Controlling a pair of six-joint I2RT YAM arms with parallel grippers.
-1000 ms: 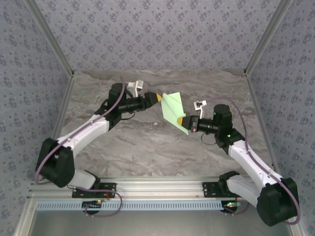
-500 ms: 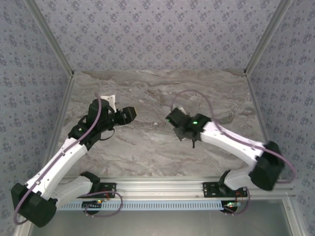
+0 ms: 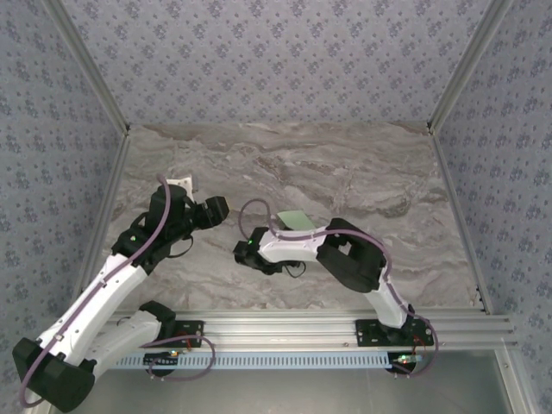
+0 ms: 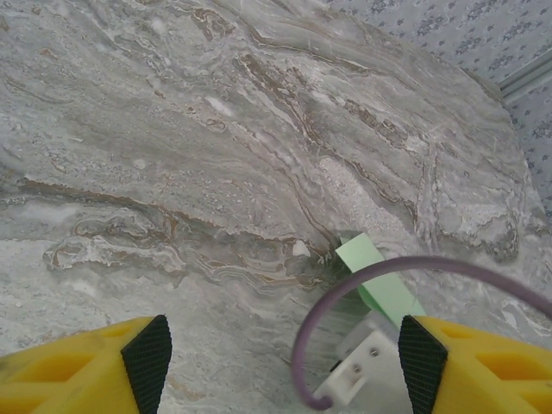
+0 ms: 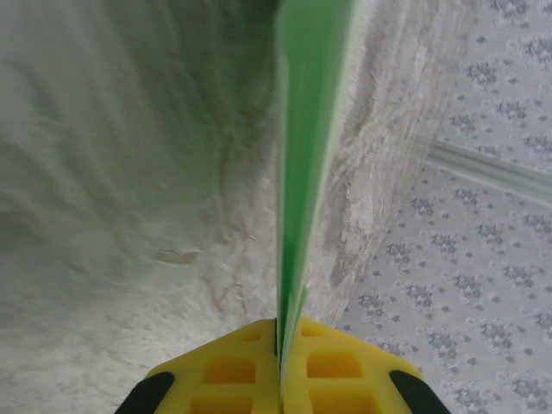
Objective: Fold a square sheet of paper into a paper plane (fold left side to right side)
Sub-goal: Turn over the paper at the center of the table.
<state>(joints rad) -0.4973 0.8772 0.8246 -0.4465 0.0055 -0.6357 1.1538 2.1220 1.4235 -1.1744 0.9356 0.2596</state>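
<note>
The pale green paper, folded into a narrow paper plane [image 3: 296,220], sits low over the marble table just right of centre. In the right wrist view the paper plane [image 5: 304,172] runs edge-on, straight out from my right gripper [image 5: 291,329], which is shut on it. My right arm [image 3: 289,246] reaches leftward across the table. My left gripper [image 3: 216,209] hangs to the left of the paper, apart from it. In its own view the left gripper [image 4: 285,354] is open and holds nothing; the paper plane [image 4: 379,280] lies beyond it.
The right arm's purple cable [image 4: 345,297] and white camera mount [image 4: 366,371] cross in front of the left fingers. Patterned walls close in the table [image 3: 362,172] at the back and both sides. An aluminium rail [image 3: 285,323] runs along the near edge.
The left gripper has let go of the paper and drawn back to the left, opening wider. The right arm has swung left and down toward the table with the paper.
</note>
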